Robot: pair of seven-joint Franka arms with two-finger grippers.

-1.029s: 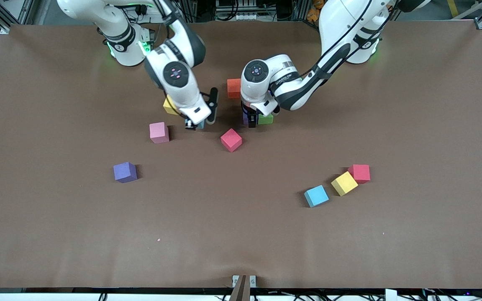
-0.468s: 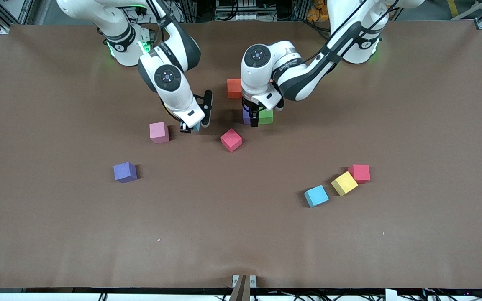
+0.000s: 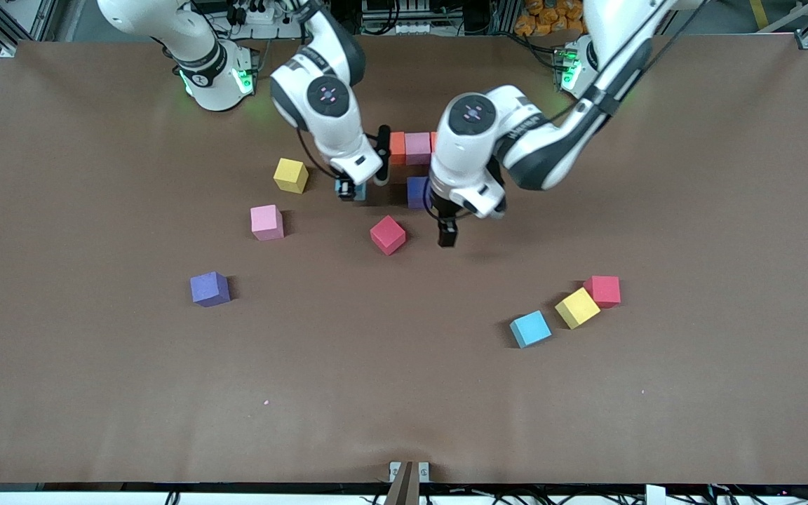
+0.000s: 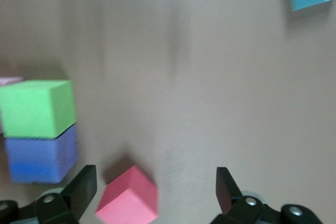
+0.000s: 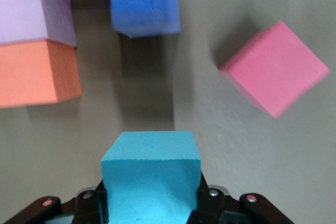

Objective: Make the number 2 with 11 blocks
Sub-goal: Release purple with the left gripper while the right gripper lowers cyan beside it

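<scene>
The right gripper has carried its light blue block away from the pink block and now hangs over the tabletop beside the started number 2, jaws shut tight on the cube's sides; the yellow block it was covering shows again. The left gripper has let go of the green block, which sits against the purple block, and has drawn off past the red block, jaws spread wide and holding nothing. So the digit has gained a cube: orange block, a pink one and purple abut; the light blue cube looks next to go in; most blocks remain scattered.
</scene>
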